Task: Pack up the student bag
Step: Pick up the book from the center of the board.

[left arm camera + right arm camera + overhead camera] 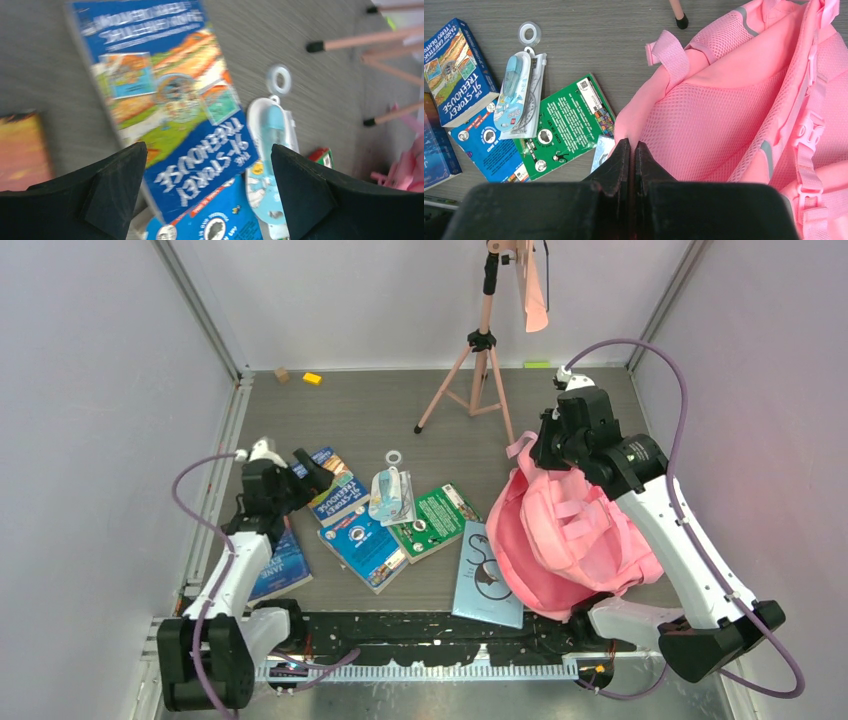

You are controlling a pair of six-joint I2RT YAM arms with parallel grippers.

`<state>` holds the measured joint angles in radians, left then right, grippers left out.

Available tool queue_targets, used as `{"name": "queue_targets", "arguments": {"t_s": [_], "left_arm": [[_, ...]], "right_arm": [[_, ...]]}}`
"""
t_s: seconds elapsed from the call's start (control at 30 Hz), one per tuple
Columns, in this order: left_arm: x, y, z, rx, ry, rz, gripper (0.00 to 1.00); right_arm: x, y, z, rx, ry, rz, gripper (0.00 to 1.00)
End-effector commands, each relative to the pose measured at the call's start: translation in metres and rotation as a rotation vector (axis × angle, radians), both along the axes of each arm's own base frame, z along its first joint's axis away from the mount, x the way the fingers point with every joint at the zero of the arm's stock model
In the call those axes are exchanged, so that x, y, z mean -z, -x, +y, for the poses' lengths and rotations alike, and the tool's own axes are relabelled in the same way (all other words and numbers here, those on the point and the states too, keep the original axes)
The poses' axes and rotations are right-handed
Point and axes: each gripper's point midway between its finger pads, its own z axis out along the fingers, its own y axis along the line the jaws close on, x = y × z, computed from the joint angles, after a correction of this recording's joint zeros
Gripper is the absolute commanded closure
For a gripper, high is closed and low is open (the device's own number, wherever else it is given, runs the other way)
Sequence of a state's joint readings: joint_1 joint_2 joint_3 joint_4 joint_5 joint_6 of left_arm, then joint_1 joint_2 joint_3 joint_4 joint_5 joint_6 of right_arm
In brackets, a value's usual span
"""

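— Under the left fingers (pixel 207 192), what is waiting?

— Books, all out on the worktop (pixel 400 405): the treehouse book (pixel 170 105) lies right below the wide-spread fingers, which hold nothing. A blue book (pixel 362 542), a green book (pixel 433 521), a pale blue book (pixel 488 575) and a packet (pixel 392 496) with a tape ring (pixel 393 456) lie just beyond them, towards the bag.

— And the student bag (pixel 570 530)?

— Directly below the right fingers (pixel 631 155), mouth gaping. Those fingers are pressed together at the bag's rim; whether fabric is pinched between them I cannot tell.

— So, progress?

— Barely begun, I judge. Nothing visible lies inside; every book is left to pack.
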<state>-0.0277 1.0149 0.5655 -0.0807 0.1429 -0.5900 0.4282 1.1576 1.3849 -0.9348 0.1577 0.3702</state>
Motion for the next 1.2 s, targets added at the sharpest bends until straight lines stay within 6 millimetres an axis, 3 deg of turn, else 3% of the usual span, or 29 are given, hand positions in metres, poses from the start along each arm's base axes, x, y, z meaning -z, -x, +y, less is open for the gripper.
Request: {"name": "queue_targets", "arguments": {"t_s": [0.0,0.43,0.77,0.97,1.07,1.17], "left_arm": [[0.019,0.012,0.018,-0.131,0.256,0.051,0.02],[0.074,0.041,0.034,-0.372,0.413,0.148,0.03],[0.080,0.034,0.020,-0.329,0.514,0.146,0.24],[0.083,0.022,0.011,-0.281,0.576,0.129,0.30],[0.086,0.018,0.009,-0.274,0.594,0.129,0.39],[0.090,0.019,0.009,-0.275,0.596,0.138,0.56]], "right_arm": [[-0.041,-0.006,0.012,-0.048,-0.092,-0.147,1.00],[-0.045,-0.005,0.017,-0.081,-0.108,-0.161,1.00],[-0.049,-0.004,0.019,-0.092,-0.121,-0.176,1.00],[-0.055,-0.001,0.017,-0.090,-0.128,-0.193,1.00],[-0.058,0.000,0.018,-0.090,-0.136,-0.199,1.00],[-0.061,0.001,0.017,-0.088,-0.143,-0.206,1.00]]}}
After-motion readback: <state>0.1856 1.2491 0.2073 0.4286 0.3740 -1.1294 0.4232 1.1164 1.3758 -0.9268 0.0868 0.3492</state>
